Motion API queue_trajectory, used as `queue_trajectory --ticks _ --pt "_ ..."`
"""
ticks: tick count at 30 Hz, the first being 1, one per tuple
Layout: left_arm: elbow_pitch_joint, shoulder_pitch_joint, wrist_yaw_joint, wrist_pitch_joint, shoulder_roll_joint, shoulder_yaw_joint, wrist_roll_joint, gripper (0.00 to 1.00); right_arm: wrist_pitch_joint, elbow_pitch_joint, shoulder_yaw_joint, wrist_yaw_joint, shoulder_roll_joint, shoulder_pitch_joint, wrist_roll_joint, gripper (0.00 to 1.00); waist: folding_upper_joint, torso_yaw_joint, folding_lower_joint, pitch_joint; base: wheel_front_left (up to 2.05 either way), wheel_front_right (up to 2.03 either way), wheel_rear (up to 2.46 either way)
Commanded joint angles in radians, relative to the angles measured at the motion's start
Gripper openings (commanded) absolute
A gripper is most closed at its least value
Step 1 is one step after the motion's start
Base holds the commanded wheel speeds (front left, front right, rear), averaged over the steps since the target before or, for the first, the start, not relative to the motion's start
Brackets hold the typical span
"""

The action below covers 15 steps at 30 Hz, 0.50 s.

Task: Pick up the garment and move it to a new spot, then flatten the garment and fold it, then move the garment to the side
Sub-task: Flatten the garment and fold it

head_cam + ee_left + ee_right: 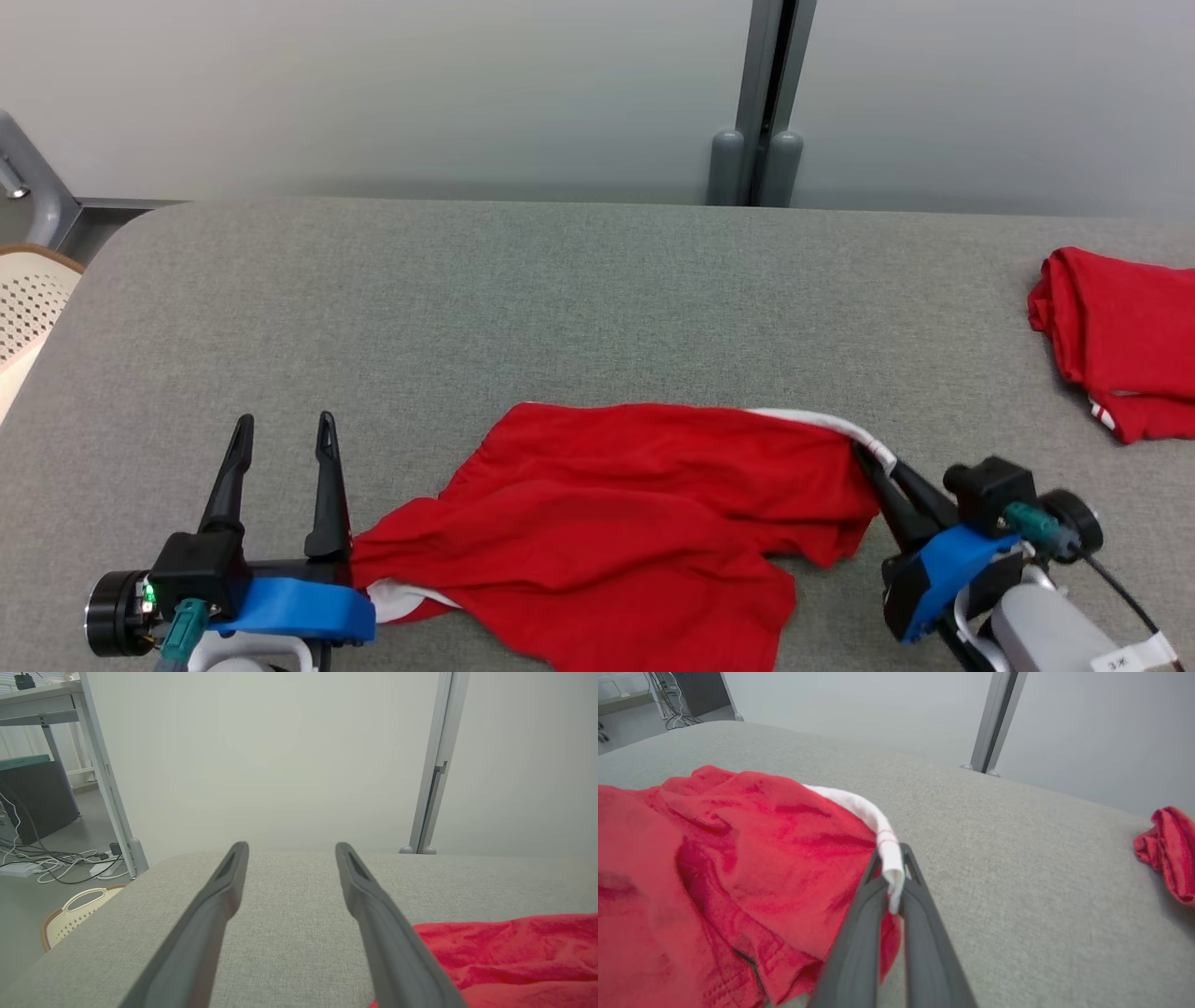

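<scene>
you are looking down on a grey fabric-covered surface (560, 299) that is taking up most of the head view. its far edge is running along a pale wall (373, 93), with a grey upright post (770, 103) standing behind it.

the red garment (616, 523) is lying rumpled on the near part of the surface, spreading between your two grippers. your right gripper (891, 854) is pinching the garment's white trim (822, 422) at the garment's right corner. its jaws are pressing together on the band, which is curling over the fingertips.

your left gripper (286, 422) is standing wide apart and gripping nothing, its fingers pointing toward the wall, just beside the garment's left edge. whether its wrist is touching the cloth is hard to tell from here.

a second red cloth (1120, 345), bunched or folded, is sitting well apart at the right edge of the surface. off the left end, a cream perforated basket (70, 914) is resting on the floor. white and black cables (56, 865) are trailing past a metal leg (110, 774) toward a dark cabinet (37, 798).
</scene>
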Motion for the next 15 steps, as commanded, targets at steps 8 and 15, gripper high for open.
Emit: queue_trajectory --ticks 8,15 --pt "0.008 -0.057 -0.009 -0.003 -0.006 -0.026 -0.001 1.0 -0.005 0.125 0.012 0.0 -0.085 -0.248 -0.006 0.0 -0.0001 0.059 0.0 0.055 0.0 0.0 0.0" --pt "0.019 -0.089 -0.014 -0.003 -0.011 -0.053 -0.01 1.0 -0.005 0.286 0.04 0.0 -0.138 -0.446 0.015 0.0 -0.0001 0.105 0.0 0.09 0.0 0.0 0.0"
